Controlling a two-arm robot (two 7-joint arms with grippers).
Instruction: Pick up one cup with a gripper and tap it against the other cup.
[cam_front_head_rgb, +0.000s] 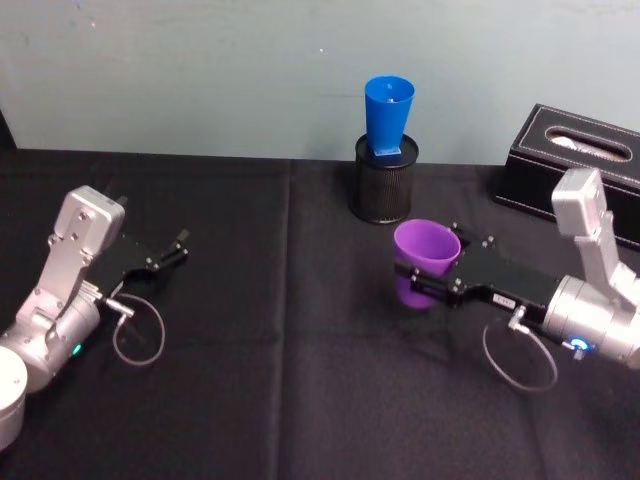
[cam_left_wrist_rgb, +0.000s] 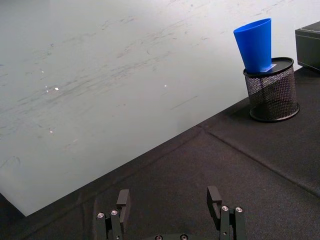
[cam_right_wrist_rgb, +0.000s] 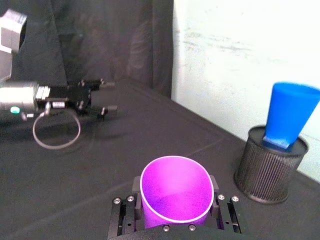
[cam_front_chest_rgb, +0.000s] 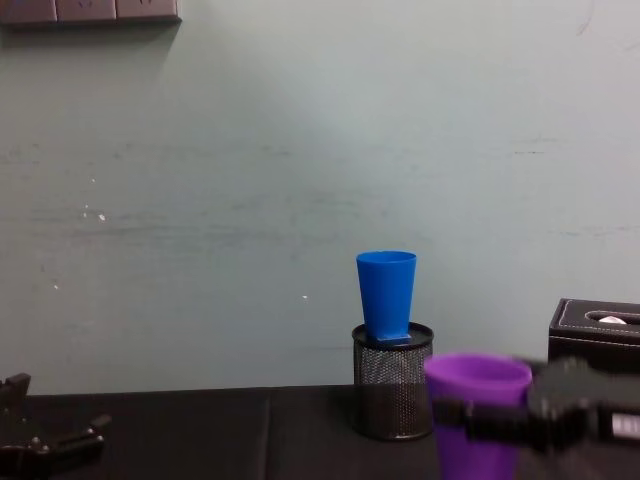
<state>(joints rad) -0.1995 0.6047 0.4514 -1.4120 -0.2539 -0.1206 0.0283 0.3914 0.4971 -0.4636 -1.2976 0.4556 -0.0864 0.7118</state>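
Observation:
The purple cup (cam_front_head_rgb: 425, 258) is upright in my right gripper (cam_front_head_rgb: 414, 281), which is shut on its sides from the right. It is in front of and slightly right of the blue cup (cam_front_head_rgb: 388, 115), with a clear gap between them. The blue cup stands on top of a black mesh holder (cam_front_head_rgb: 383, 192) at the back of the table. In the right wrist view the purple cup (cam_right_wrist_rgb: 175, 197) sits between the fingers (cam_right_wrist_rgb: 136, 186), and the blue cup (cam_right_wrist_rgb: 290, 116) is ahead. I cannot tell whether the purple cup's base touches the cloth. My left gripper (cam_front_head_rgb: 178, 247) rests open at the far left.
A black tissue box (cam_front_head_rgb: 580, 160) stands at the back right, close behind my right arm. A black cloth (cam_front_head_rgb: 300, 380) covers the table, and a pale wall rises right behind the mesh holder (cam_front_chest_rgb: 392, 388). The left gripper (cam_left_wrist_rgb: 169, 200) hovers low over bare cloth.

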